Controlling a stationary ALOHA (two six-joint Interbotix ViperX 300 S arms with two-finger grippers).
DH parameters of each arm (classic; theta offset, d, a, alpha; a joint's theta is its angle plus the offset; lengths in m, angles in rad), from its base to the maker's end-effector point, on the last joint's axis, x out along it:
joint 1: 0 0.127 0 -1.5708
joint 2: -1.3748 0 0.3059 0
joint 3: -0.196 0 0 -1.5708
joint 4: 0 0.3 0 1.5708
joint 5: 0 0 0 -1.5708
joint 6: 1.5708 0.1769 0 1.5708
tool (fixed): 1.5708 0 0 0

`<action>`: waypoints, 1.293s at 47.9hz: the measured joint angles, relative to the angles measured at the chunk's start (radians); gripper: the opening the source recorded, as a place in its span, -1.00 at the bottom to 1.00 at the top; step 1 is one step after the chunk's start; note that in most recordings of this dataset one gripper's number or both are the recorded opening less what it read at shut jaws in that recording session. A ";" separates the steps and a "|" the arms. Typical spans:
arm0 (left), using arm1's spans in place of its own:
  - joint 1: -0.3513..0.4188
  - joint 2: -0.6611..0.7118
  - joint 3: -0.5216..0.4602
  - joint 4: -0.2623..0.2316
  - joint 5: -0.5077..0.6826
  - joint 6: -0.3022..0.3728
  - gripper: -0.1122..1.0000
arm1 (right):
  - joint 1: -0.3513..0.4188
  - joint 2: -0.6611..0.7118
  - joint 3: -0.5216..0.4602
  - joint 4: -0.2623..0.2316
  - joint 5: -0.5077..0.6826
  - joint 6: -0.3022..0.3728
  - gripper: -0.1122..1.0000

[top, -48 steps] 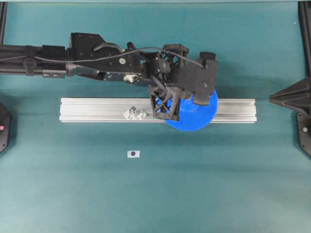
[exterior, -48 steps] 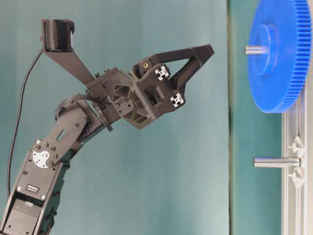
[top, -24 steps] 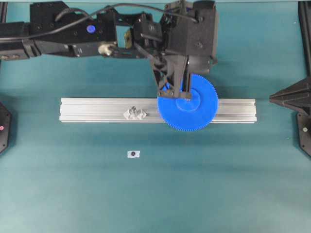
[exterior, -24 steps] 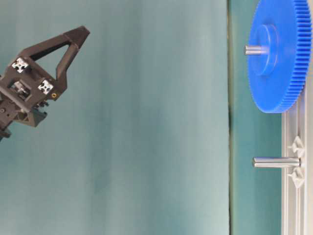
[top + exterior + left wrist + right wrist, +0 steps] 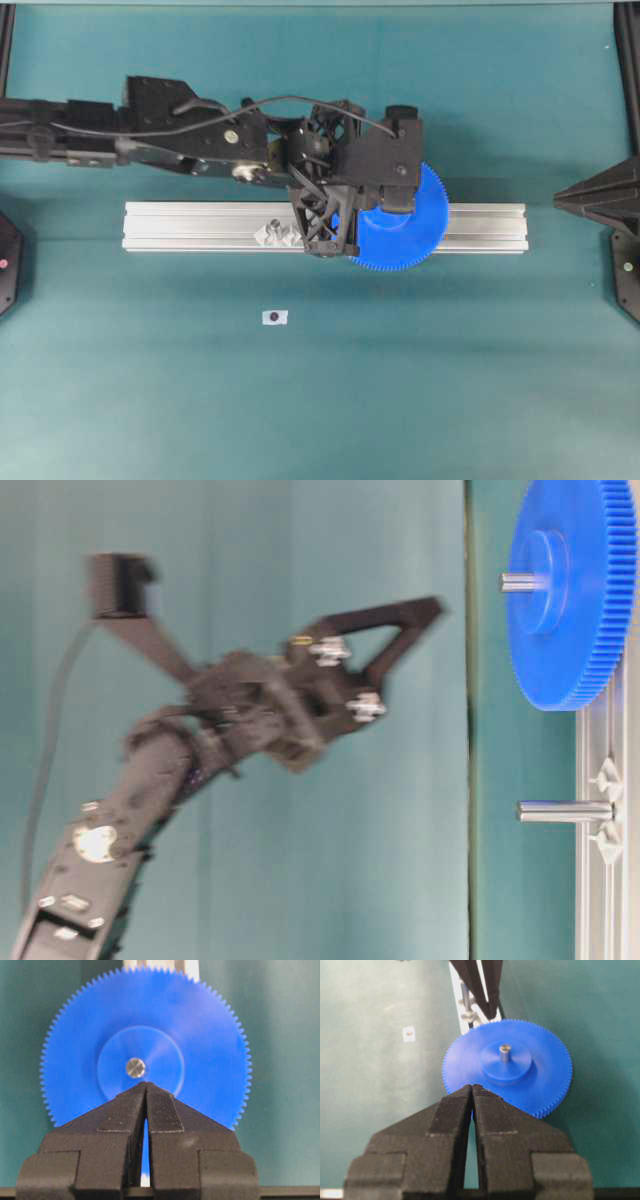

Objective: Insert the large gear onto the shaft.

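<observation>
left arm (image 5: 200, 740) motion-blurred, large gear (image 5: 405, 235) half hidden beneath it

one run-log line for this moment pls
big blue toothed plastic gear: seated on slim silver shaft, tip through hub | left tool: shut, empty, above hub | right tool: shut, empty

Even, bright light; the left arm (image 5: 180, 770) is motion-blurred at table level.
</observation>
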State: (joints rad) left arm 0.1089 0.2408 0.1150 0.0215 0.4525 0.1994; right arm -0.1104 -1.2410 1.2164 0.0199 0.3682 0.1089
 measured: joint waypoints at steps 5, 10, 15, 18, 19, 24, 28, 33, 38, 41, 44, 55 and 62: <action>0.000 -0.011 -0.006 0.000 0.000 0.003 -0.78 | 0.000 0.000 0.000 0.000 0.000 -0.002 -0.59; 0.003 -0.061 -0.009 0.002 0.003 0.011 -0.78 | 0.000 0.000 0.000 0.000 0.002 0.000 -0.59; 0.006 -0.126 -0.006 0.000 0.035 0.020 -0.78 | 0.000 0.000 0.000 0.000 0.000 0.000 -0.59; 0.009 -0.170 0.003 0.000 0.063 0.021 -0.78 | 0.000 0.000 0.000 0.000 0.000 0.000 -0.59; 0.011 -0.184 0.011 0.000 0.069 0.023 -0.78 | 0.000 0.000 0.000 0.000 0.002 0.000 -0.59; 0.011 -0.253 0.049 0.000 0.089 0.025 -0.78 | 0.000 0.000 0.000 0.000 0.000 0.000 -0.59; 0.009 -0.304 0.091 0.000 0.092 0.023 -0.78 | 0.000 0.000 0.000 0.000 0.000 0.000 -0.59; 0.006 -0.341 0.156 0.000 0.092 0.023 -0.78 | -0.002 0.000 0.008 0.000 0.000 -0.002 -0.59; 0.002 -0.354 0.212 0.002 0.092 0.018 -0.78 | 0.000 0.000 0.015 0.000 0.000 -0.002 -0.59; -0.006 -0.365 0.229 0.002 0.089 0.018 -0.78 | -0.002 0.000 0.015 0.000 0.000 0.000 -0.59; -0.014 -0.376 0.236 0.002 0.083 0.020 -0.78 | -0.002 0.000 0.018 0.000 0.000 0.000 -0.59; -0.018 -0.402 0.304 0.000 0.069 0.014 -0.78 | 0.000 0.000 0.043 0.000 0.000 0.000 -0.59; -0.021 -0.460 0.350 0.000 0.054 0.015 -0.78 | 0.000 -0.003 0.046 0.000 -0.002 0.000 -0.59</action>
State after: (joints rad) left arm 0.0874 -0.2194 0.4648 0.0215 0.5062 0.2148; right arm -0.1104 -1.2441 1.2625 0.0199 0.3666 0.1089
